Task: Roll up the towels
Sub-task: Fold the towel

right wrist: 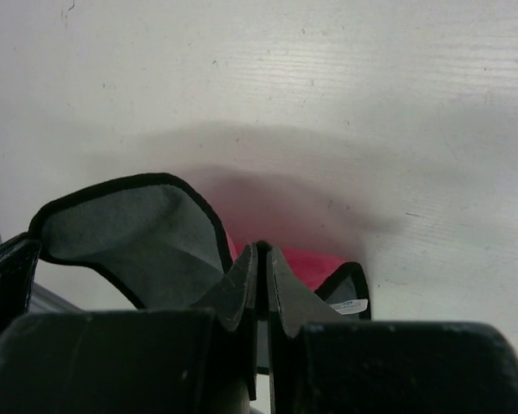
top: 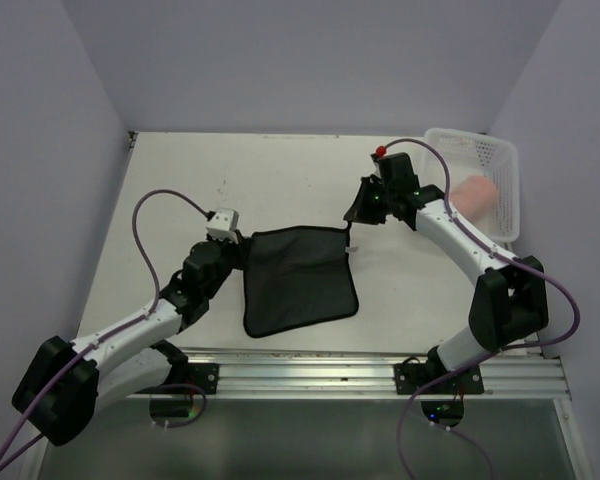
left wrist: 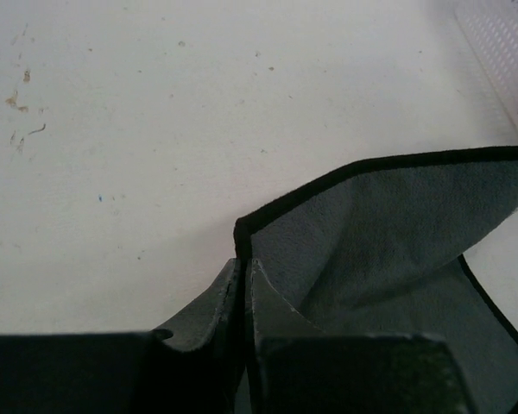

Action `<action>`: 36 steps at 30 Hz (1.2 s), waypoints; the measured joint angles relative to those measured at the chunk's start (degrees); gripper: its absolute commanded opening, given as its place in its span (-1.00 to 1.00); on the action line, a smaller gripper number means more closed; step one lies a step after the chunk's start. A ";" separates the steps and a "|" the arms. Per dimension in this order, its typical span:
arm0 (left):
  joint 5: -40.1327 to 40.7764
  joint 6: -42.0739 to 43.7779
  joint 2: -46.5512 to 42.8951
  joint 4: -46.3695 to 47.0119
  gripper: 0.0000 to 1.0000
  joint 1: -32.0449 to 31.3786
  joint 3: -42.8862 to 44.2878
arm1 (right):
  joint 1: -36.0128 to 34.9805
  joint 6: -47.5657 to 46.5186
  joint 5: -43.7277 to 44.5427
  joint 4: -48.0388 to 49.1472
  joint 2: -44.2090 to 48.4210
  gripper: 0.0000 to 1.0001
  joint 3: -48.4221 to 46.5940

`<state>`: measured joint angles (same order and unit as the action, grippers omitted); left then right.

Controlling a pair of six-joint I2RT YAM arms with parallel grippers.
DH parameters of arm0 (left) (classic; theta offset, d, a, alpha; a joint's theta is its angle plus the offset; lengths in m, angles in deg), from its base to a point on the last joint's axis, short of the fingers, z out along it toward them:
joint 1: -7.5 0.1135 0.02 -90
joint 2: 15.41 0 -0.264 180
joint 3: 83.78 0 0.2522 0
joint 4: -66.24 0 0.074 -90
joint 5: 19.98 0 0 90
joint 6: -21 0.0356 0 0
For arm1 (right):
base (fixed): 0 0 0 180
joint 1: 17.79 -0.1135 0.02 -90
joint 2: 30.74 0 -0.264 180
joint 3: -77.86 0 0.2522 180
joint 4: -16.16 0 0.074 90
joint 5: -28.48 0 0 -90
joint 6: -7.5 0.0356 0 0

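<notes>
The blackish cloth lies spread on the white table in the middle, dark side up. My left gripper is shut on its far left corner; in the left wrist view the jaws pinch the trimmed edge of the cloth. My right gripper is shut on the far right corner and holds it lifted. In the right wrist view the gripper pinches the cloth, with its red face and white tag showing. The salmon-pink towel lies rolled in the basket.
The white perforated basket stands at the far right of the table; its corner shows in the left wrist view. Grey walls close the table in on the left, back and right. A metal rail runs along the near edge.
</notes>
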<state>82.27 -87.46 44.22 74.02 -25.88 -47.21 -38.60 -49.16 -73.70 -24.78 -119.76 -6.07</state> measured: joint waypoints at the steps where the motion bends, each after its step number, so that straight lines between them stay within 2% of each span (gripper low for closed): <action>1: -0.13 -0.13 -1.53 0.44 -0.83 0.00 -0.98 | 0.00 0.00 -0.17 0.13 0.00 -1.00 0.00; 12: -6.12 -4.02 -14.03 4.76 -0.67 0.00 -13.27 | 0.00 -0.04 -0.85 1.40 1.09 -1.00 5.97; 17: -8.37 -6.29 -19.43 5.79 -0.66 0.00 -19.02 | 0.00 -0.04 -0.85 1.11 2.86 -1.00 8.63; 20: -9.07 -6.73 -21.09 5.95 -0.69 0.00 -19.67 | 0.00 -0.07 -0.85 1.27 3.98 -1.00 9.25; 27: -9.73 -8.13 -24.52 6.01 -0.99 0.00 -19.78 | 0.00 -1.03 -0.81 0.96 5.70 -1.00 10.47; 36: -10.01 -10.21 -29.40 3.65 -1.00 0.00 -19.80 | 0.00 -1.79 -0.70 0.57 8.46 -1.00 11.67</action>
<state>72.26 -97.67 14.83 77.67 -25.88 -67.01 -38.60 -50.95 -74.40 -24.22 -111.30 5.60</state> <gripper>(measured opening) 0.009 0.034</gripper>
